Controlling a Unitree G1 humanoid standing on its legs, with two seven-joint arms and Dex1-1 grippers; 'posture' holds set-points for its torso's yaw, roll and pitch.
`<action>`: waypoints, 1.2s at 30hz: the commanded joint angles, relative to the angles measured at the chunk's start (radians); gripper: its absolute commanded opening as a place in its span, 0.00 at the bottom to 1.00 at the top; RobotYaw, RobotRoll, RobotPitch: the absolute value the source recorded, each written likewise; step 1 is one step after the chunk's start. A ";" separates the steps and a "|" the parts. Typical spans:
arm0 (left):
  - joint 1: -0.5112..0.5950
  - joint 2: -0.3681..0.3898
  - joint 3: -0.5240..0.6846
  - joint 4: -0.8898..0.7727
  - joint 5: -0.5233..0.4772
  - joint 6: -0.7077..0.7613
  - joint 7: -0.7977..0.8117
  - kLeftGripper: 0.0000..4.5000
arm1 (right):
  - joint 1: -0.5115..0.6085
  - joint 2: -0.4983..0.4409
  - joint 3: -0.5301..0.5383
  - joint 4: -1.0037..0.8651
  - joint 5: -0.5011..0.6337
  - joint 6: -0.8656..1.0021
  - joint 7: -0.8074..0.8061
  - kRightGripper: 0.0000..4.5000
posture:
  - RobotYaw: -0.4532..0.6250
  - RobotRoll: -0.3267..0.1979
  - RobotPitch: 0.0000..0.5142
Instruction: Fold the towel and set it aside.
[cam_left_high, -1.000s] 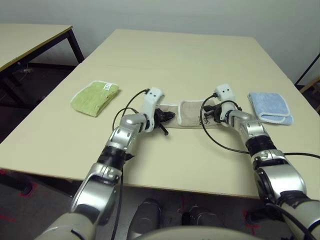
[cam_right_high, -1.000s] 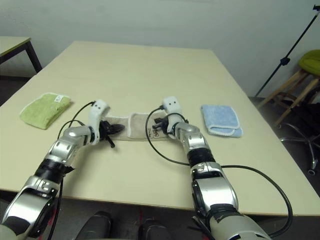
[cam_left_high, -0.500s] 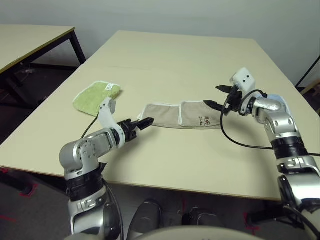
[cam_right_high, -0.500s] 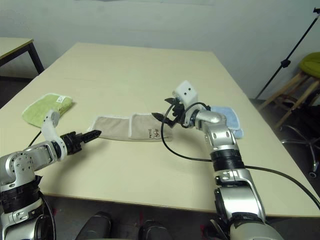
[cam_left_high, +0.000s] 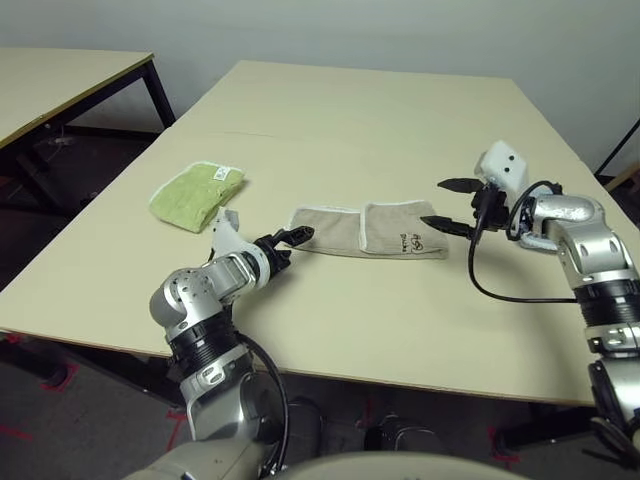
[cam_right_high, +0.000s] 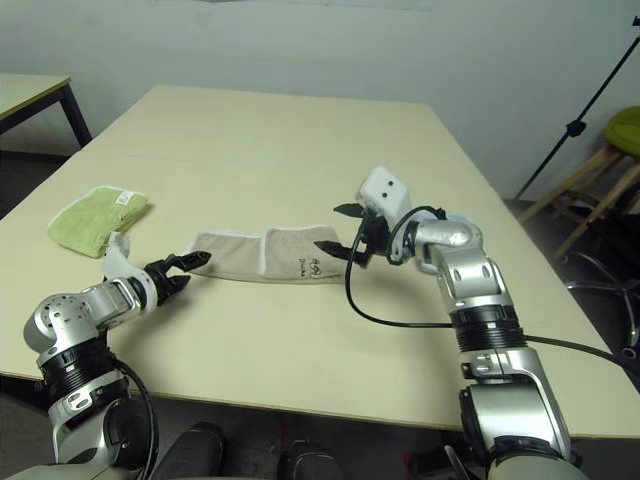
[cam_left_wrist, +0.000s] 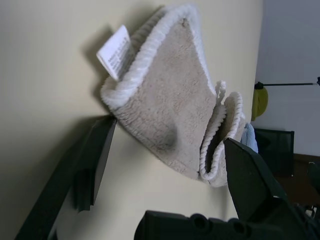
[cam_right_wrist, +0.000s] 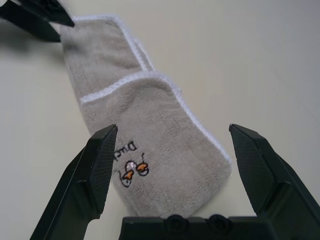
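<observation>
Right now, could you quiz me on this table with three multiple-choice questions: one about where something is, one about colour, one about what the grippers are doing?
1. Where is the green towel?
A. On the robot's left of the beige towel
B. On top of it
C. On the robot's right of it

2. What colour is the beige towel's edging?
A. Black
B. White
C. Red

3. How are the left gripper and right gripper?
A. Both shut on the towel
B. One lifting the towel
C. Both open, one at each end of the towel

Answers: 1 A, it lies apart on the table at that side. 2 B, white stitching rims each fold. 3 C, the fingers stand spread and the towel lies flat.
</observation>
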 joint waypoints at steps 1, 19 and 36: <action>-0.007 -0.003 -0.037 0.082 0.004 -0.069 0.017 1.00 | 0.017 -0.025 0.011 -0.028 0.002 0.012 0.025 1.00 | 0.55 0.62 0.05; -0.006 0.087 -0.128 0.160 -0.062 -0.321 -0.005 0.01 | 0.061 -0.049 0.025 -0.098 0.029 0.086 0.073 1.00 | 0.56 0.62 0.05; -0.021 0.304 -0.687 0.010 0.039 -0.441 -0.331 0.01 | 0.038 -0.066 0.006 -0.019 0.025 0.066 0.053 1.00 | 0.56 0.62 0.06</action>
